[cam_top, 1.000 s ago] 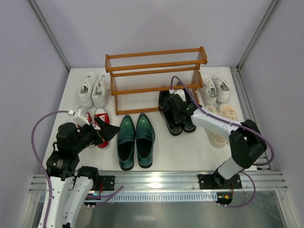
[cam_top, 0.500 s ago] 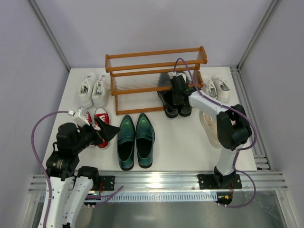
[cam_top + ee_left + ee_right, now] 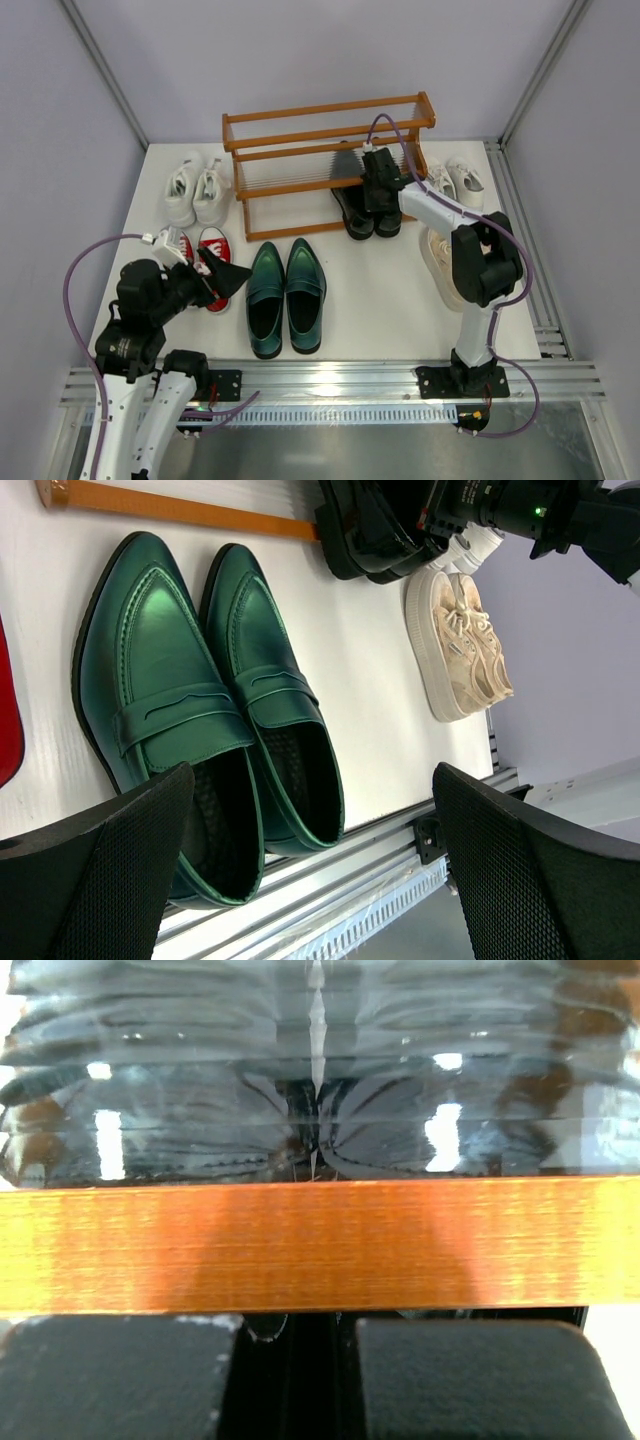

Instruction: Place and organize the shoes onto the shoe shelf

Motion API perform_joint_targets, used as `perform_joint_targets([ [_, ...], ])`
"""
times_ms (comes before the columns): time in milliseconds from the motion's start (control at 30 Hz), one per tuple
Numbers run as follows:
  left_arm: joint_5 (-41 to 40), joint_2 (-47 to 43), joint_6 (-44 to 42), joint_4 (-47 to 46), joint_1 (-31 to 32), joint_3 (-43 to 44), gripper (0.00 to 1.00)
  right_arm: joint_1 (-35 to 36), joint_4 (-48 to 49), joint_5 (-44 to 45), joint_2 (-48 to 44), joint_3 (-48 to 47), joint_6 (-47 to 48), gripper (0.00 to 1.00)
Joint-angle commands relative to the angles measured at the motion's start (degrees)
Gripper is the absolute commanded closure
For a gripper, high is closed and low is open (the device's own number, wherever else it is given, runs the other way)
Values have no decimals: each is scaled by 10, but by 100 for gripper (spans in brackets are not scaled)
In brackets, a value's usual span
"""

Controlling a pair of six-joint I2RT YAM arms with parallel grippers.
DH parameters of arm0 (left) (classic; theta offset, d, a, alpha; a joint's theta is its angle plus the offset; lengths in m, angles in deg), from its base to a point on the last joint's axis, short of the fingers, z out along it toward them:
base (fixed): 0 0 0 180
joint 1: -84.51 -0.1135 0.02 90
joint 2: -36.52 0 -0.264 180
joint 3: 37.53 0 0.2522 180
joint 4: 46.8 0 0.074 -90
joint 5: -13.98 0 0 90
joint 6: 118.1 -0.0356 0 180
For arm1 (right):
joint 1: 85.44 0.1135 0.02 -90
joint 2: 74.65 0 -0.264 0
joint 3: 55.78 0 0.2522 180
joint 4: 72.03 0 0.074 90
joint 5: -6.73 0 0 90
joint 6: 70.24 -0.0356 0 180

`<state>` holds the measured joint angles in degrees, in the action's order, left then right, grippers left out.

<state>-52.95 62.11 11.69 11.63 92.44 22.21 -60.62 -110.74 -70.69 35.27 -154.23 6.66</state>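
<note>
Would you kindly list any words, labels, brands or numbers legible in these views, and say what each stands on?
None can be read in full.
White characters on the right arm's black housing, left wrist view: cut off by the frame edge, too blurred to read.
On the green loafers, black loafers, beige sneaker and shoe shelf: no legible brand or label.

walls (image 3: 300, 50): plain pale lavender | corner posts (image 3: 100, 70): aluminium, slanting up | table (image 3: 400, 310): white, matte | near edge: aluminium rail (image 3: 330, 380), glare spot | light: even, soft shadows
</note>
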Motion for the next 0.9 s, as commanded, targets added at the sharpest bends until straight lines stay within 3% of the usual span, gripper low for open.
perform_joint_targets([
  [0, -1, -8, -11, 2, 2, 22, 0, -8, 104, -9, -25, -56, 20, 96],
  [267, 1, -10, -8, 4, 3, 23, 0, -8, 94, 2, -2, -89, 26, 96],
  [300, 0, -10, -9, 7, 2, 24, 0, -9, 77, 4, 5, -101, 25, 91],
  [367, 0, -14, -9, 10, 3, 26, 0, -9, 67, 7, 5, -105, 19, 55],
  [500, -2, -19, -7, 10, 3, 24, 0, -7, 80, 17, -35, -54, 8, 28],
  [600, -1, -19, -5, 9, 3, 21, 0, -5, 89, 27, -73, -19, 5, 21],
  [867, -4, -18, -6, 6, 3, 19, 0, 39, 61, 76, -193, 75, -24, 19],
])
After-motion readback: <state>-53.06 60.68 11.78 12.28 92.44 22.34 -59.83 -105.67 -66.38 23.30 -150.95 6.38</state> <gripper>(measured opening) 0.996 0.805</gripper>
